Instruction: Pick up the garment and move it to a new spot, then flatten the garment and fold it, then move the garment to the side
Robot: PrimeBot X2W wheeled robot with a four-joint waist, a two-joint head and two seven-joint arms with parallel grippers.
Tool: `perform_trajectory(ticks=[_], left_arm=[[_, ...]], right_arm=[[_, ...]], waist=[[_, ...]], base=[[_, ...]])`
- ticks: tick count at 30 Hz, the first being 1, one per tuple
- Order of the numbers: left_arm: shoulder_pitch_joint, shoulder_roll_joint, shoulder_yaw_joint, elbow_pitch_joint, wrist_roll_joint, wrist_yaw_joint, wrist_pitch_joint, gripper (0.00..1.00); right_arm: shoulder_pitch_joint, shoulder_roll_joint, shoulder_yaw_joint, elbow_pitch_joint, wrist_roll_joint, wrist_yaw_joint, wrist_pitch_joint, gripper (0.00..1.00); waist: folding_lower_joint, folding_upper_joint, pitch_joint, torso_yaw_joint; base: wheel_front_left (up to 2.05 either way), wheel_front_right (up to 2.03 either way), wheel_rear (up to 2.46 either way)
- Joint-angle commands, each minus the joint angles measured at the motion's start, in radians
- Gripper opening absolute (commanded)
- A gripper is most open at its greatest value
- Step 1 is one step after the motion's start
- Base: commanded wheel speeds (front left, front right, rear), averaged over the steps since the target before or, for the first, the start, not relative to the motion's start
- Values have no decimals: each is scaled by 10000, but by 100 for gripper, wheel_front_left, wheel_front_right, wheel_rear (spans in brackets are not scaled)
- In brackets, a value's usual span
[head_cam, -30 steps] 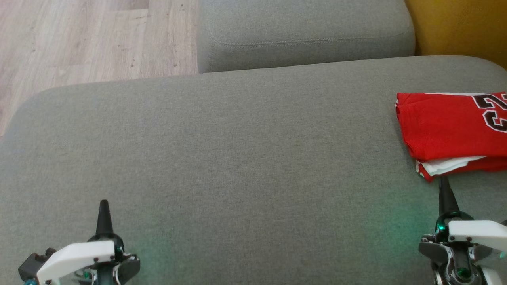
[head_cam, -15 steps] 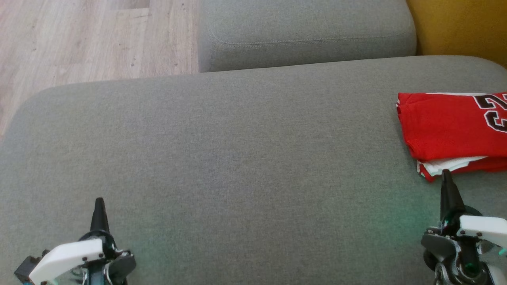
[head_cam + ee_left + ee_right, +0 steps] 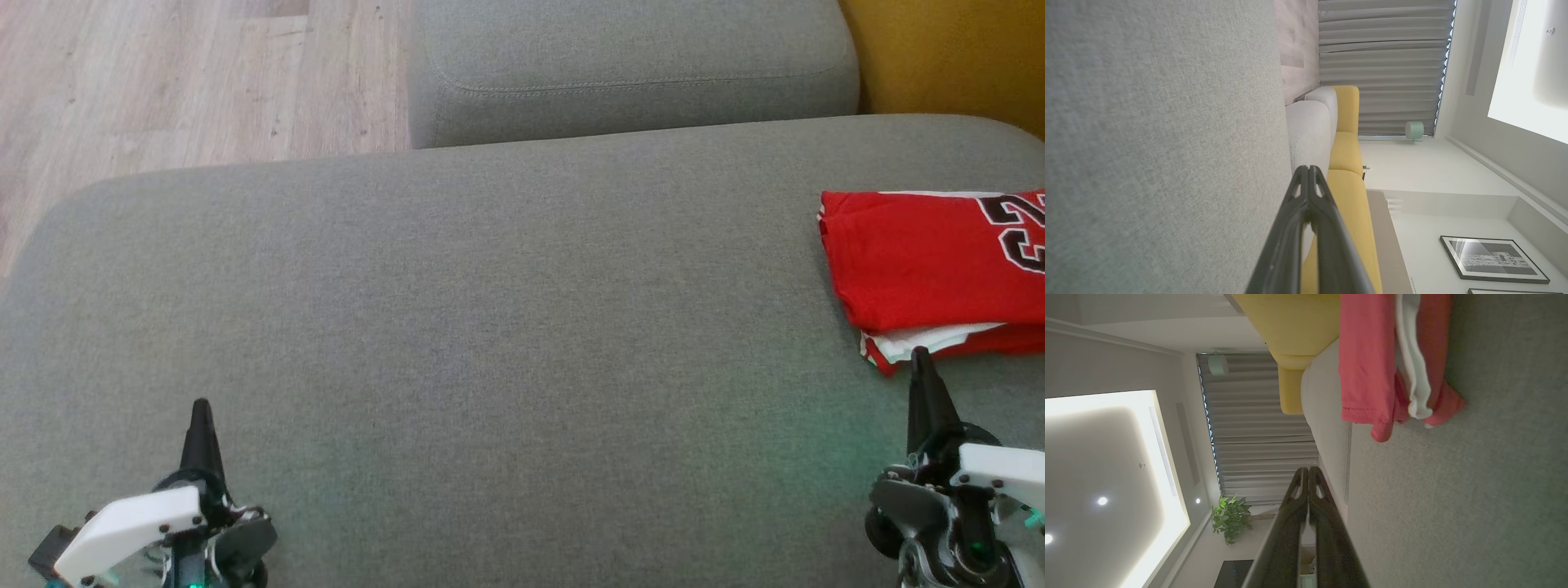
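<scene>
The garment [image 3: 922,265] is a red jersey with black numerals and white trim, folded into a flat stack at the right edge of the grey cushion [image 3: 490,327]. In the right wrist view the garment [image 3: 1372,363] lies ahead of the fingers, its layered edge showing red and white. My right gripper [image 3: 921,359] is shut and empty, its tip just short of the garment's near corner. At the lower left my left gripper [image 3: 199,408] is shut with nothing in it, over bare cushion. In the wrist views the left gripper [image 3: 1309,169] and right gripper [image 3: 1308,470] both have their fingers pressed together.
A second grey cushion [image 3: 629,65] stands behind the big one. Wooden floor [image 3: 163,82] shows at the upper left and a yellow sofa part [image 3: 955,57] at the upper right.
Both grippers have slid a little forward over the cushion; the right tip has closed in on the garment's near corner. The garment has stayed where it was.
</scene>
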Motion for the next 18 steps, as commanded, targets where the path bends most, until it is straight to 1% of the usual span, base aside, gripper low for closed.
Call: perform_trajectory(ticks=[1,18], left_arm=[[-503,50,381,-367,-55,-71,71,0],[-502,50,381,-368,-55,-71,71,0]], right_arm=[[-548,-74,200,-395,70,-7,57,0],[-548,-74,200,-395,71,-7,57,0]], waist=[[0,0,0,0],[0,0,0,0]], base=[[0,0,0],[0,0,0]])
